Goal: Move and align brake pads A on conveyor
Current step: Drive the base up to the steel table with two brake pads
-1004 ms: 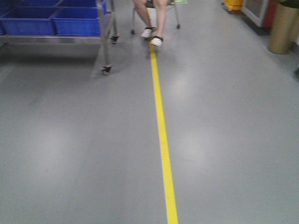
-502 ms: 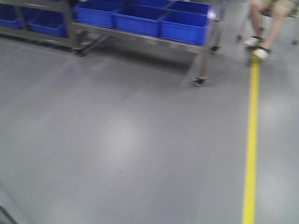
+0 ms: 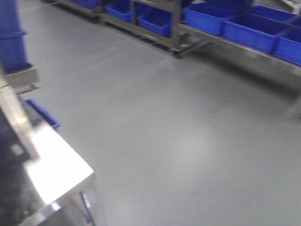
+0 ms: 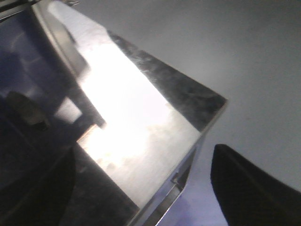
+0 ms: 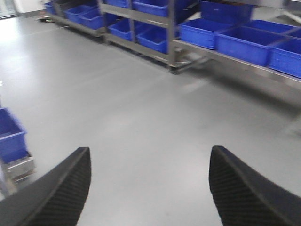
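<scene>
A brake pad is in view at the left of the left wrist view. My left gripper (image 4: 143,157) is open and hangs over the corner of a shiny steel table (image 4: 141,117), with nothing between its dark fingers (image 4: 244,188). In the front view the same steel corner (image 3: 56,169) sits at the lower left. A dark surface (image 3: 11,183) lies beside it, and I cannot tell whether that is the conveyor. My right gripper (image 5: 149,153) is open over bare grey floor, with empty space between its ribbed fingers (image 5: 61,188).
Steel racks with blue bins (image 3: 244,26) run along the far side, and the right wrist view shows them too (image 5: 235,37). A blue bin on a steel stand (image 3: 14,52) is at the left. Grey floor (image 3: 188,132) lies between them.
The front view has swung to the left. The yellow floor line and the seated person have left the frame, the bin racks slid right, and the steel table corner has come in at the lower left.
</scene>
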### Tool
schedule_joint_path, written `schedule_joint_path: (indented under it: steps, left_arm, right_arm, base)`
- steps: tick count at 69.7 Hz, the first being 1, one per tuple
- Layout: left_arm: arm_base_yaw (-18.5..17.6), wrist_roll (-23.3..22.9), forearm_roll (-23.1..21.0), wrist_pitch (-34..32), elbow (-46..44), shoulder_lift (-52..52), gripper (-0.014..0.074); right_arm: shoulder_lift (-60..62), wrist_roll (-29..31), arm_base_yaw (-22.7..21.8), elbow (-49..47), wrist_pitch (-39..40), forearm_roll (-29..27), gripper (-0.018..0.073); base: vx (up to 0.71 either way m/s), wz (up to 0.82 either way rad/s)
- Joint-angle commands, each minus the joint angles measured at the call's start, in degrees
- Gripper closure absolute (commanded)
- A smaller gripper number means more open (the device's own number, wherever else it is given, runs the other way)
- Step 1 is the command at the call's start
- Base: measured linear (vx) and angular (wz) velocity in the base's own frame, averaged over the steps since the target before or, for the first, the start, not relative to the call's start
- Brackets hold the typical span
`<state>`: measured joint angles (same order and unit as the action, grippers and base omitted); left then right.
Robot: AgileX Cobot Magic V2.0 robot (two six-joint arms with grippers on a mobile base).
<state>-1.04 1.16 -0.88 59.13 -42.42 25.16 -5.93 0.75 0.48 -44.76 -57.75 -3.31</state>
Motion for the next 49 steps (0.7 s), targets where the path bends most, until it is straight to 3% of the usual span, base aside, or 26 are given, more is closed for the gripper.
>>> schedule_joint_path:
  steps: [1,49]
  left_arm:
    - [-0.45,-0.31,-0.22,-3.69,-1.37,0.65,0.0051]
    - [-0.45,-0.31,-0.22,-3.69,-1.37,0.65,0.0051]
  right_arm:
    - [-1.77,0.33,-0.04,-1.04,4.14,0.20,0.0061]
    - [-1.77,0.33,-0.04,-1.04,4.14,0.20,0.0061]
  base:
    - [0.21,0.85]
    - [0.12,0.81]
